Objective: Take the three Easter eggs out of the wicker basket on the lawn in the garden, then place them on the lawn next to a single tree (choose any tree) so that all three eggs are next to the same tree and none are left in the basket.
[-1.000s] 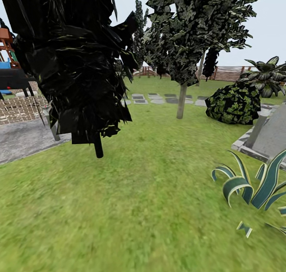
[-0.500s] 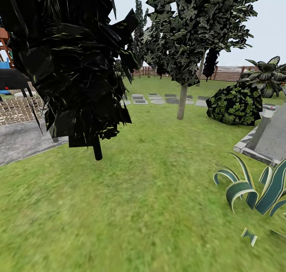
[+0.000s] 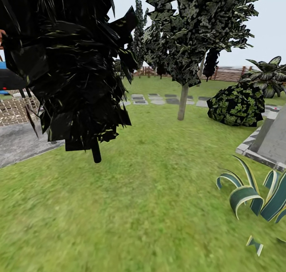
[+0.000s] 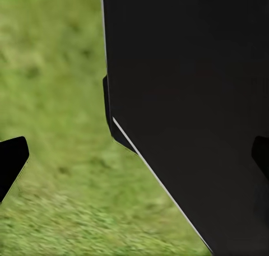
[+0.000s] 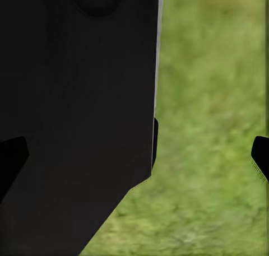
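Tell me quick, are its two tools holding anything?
Left tool: open, holding nothing, over the lawn.
Right tool: open, holding nothing.

Left end effector (image 4: 134, 161) and right end effector (image 5: 134, 155), apparently spread, empty.

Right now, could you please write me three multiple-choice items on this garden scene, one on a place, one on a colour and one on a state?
1. In the head view, where does the paved patio lie?
A. At the left, behind the black tree
B. At the right, beyond the striped plant
C. Straight ahead, past the stepping stones

2. What colour is the trunk of the nearest tree?
A. Pale grey-tan
B. Black
C. White

3. How do the left gripper and the right gripper stand?
A. Each shut on an egg
B. Both open, holding nothing
C. Left open, right shut

Answers: 1 A, grey paving shows past the dark crown at the left. 2 B, its thin trunk is all black. 3 B, the fingertips sit far apart in both wrist views.
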Controlling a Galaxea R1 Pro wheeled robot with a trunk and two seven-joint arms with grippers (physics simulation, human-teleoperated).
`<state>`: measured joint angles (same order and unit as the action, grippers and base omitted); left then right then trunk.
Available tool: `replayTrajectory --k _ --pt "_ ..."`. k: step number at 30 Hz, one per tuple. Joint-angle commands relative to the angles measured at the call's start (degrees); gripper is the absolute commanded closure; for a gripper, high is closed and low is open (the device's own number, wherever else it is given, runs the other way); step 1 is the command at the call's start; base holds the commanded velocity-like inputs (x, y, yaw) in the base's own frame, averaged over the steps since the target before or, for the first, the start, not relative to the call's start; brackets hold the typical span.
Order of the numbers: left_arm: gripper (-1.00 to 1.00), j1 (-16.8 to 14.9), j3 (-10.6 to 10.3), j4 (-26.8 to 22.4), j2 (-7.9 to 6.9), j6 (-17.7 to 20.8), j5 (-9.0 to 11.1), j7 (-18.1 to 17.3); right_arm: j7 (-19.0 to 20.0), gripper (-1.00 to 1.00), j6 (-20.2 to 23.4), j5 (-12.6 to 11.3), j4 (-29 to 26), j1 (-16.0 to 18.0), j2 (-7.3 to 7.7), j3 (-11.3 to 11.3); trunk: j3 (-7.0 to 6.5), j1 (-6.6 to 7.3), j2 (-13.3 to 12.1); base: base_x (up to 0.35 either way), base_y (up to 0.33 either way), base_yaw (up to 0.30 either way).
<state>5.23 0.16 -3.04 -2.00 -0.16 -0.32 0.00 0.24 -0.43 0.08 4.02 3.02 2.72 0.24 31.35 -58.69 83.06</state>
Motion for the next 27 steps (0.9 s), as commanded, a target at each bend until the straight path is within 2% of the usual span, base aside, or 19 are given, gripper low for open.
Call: replayTrajectory --k 1,17,27 --pt "-1.00 0.0 0.0 -0.1 -0.01 0.0 0.0 0.0 0.0 -1.00 0.0 0.0 0.1 0.1 -0.04 0.0 0.04 -0.03 0.0 0.330 0.000 0.000" --pt "-1.00 0.0 0.0 -0.1 -0.01 0.0 0.0 0.0 -0.1 -1.00 -0.1 -0.3 0.2 0.1 0.01 -0.1 -0.04 -0.03 0.0 0.332 0.000 -0.047" --pt "-1.00 0.0 0.0 -0.1 -0.01 0.0 0.0 0.0 -0.1 -1.00 -0.1 -0.3 0.2 0.1 0.01 -0.1 -0.04 -0.03 0.0 0.332 0.000 -0.279"
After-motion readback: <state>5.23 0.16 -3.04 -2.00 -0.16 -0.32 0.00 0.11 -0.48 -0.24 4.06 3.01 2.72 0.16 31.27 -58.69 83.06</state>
